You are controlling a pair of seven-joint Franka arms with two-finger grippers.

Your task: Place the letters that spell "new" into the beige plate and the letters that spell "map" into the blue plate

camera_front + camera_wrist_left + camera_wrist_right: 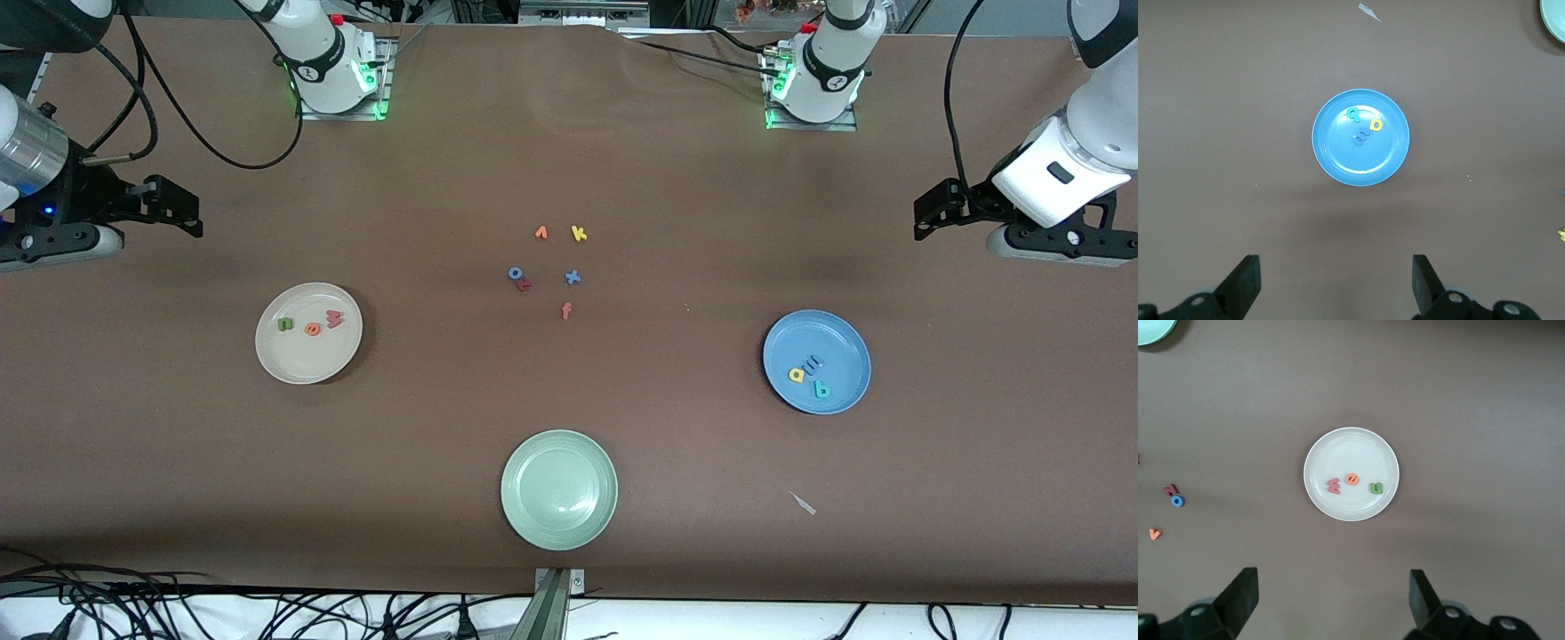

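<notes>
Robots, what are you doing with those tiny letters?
Sorting them into plates. The green n, orange e and red w lie in the beige plate; the m, a and p lie in the blue plate. Both the left gripper and right gripper wait at the table's ends, jaws open, holding nothing.

A round pale green plate (559, 489) sits empty, well clear of either gripper's fingers; loose foam letters — yellow k (579, 234), blue x (573, 277), orange-red f (566, 310) — cluster mid-table.
</notes>
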